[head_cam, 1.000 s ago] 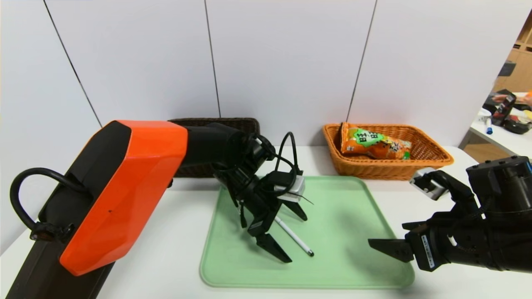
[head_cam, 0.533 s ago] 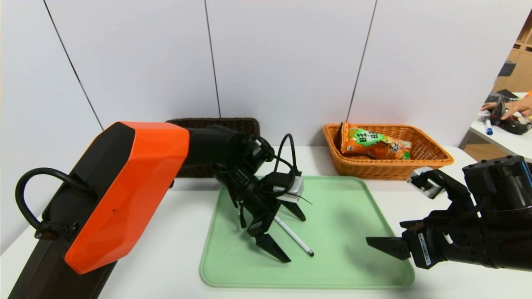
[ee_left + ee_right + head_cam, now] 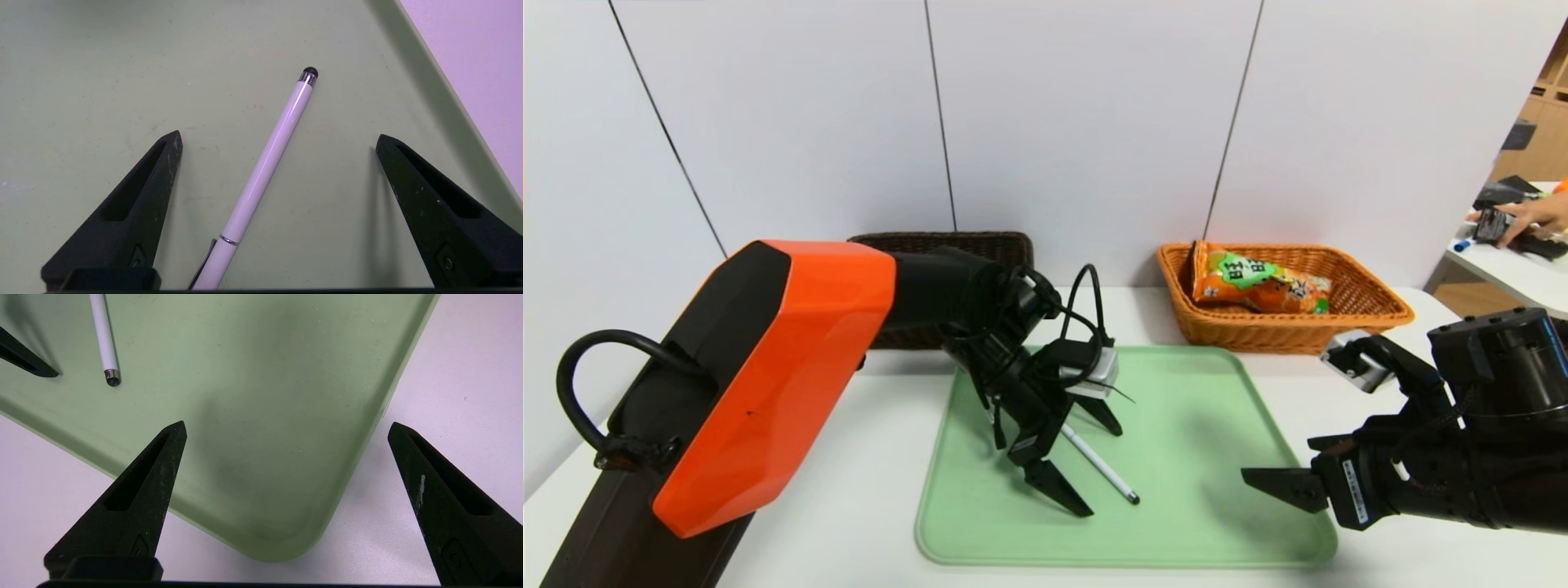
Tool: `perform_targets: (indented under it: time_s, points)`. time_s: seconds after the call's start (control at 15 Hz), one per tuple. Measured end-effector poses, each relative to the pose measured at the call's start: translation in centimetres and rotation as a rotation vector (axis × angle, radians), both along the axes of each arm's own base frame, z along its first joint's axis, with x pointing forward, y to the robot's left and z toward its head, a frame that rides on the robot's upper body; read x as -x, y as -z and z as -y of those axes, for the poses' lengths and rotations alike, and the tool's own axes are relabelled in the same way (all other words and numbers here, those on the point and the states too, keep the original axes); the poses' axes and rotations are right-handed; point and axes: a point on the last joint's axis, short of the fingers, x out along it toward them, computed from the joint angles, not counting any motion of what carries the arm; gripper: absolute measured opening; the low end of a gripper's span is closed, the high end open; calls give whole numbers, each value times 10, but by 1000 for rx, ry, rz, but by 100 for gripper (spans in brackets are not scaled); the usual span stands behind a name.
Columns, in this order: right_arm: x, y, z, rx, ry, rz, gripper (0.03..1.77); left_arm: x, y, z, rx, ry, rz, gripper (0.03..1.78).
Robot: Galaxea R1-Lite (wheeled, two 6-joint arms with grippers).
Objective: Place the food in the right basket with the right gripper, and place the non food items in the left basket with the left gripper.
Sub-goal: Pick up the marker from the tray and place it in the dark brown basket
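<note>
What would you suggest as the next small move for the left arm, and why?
I would probably close the left gripper on the white pen. Its open fingers stand on either side of the pen, which lies on the green tray and, as a non-food item, belongs in the dark brown basket.

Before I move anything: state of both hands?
Left hand: open, over the slim white pen with black tip, not gripping it.
Right hand: open, empty, above the near right corner of the green rectangular tray.
</note>
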Motion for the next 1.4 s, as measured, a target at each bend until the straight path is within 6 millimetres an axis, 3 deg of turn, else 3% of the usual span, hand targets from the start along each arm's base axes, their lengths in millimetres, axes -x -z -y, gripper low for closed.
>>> perform_targets:
  time_s: [0.47, 0.53, 0.73, 0.93, 1.0, 1.07, 1.4]
  points:
    - [0, 0, 0, 0, 0, 0, 170, 0, 1, 0, 1, 0, -2, 169]
    - [0, 0, 0, -1, 0, 2, 170, 0, 0, 0, 1, 0, -2, 161]
    - [0, -1, 0, -1, 0, 3, 170, 0, 0, 0, 2, -1, -1, 113]
    - [-1, -1, 0, -1, 0, 3, 170, 0, 0, 0, 2, -2, -2, 80]
    - [0, -1, 0, -1, 0, 3, 170, 0, 0, 0, 2, -1, -2, 60]
    - [-1, -1, 0, -1, 0, 4, 170, 0, 0, 0, 9, 0, -4, 6]
    - [0, -1, 0, -1, -1, 3, 170, 0, 0, 0, 2, -2, 0, 5]
